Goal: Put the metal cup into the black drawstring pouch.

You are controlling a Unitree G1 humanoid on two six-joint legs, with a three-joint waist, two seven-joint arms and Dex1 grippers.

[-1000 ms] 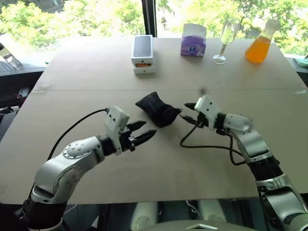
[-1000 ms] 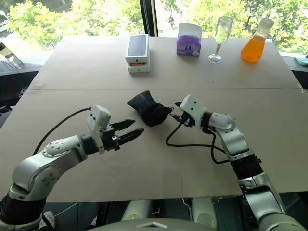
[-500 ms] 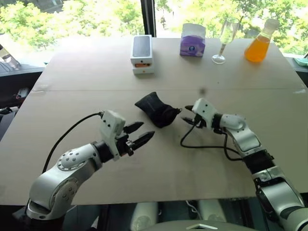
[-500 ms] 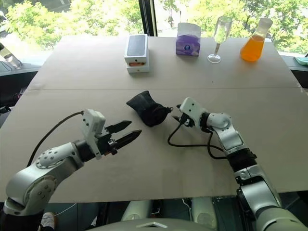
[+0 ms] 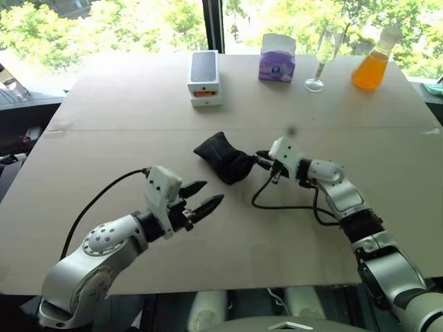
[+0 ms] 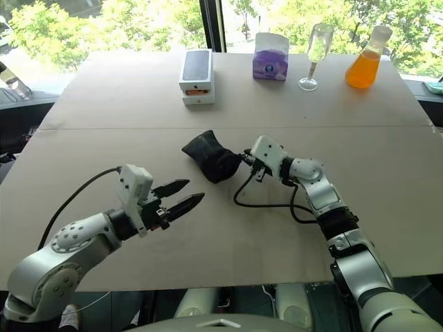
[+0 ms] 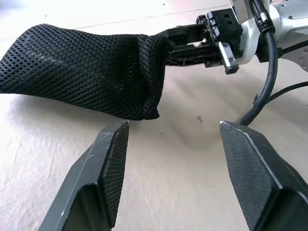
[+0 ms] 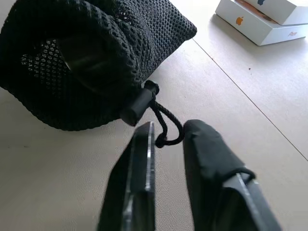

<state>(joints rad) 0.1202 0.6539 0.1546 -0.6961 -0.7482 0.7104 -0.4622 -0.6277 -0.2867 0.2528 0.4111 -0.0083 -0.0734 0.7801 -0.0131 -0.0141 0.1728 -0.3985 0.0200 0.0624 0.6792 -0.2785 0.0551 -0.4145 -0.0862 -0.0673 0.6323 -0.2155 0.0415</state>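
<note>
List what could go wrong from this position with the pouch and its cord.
1. The right tool is still closing on only the thin cord of the black drawstring pouch; the cord may slip out when pulled.
2. Nothing holds the pouch down: the left tool is open and apart from it, so a tug could drag the whole pouch across the table rather than work its mouth.
3. Something shiny shows through the mesh, probably the metal cup; lifting by the cord could tip it out.

Bright daylight from the windows [image 5: 104, 28] behind, overexposed foliage, soft shadows, sharp focus throughout.
</note>
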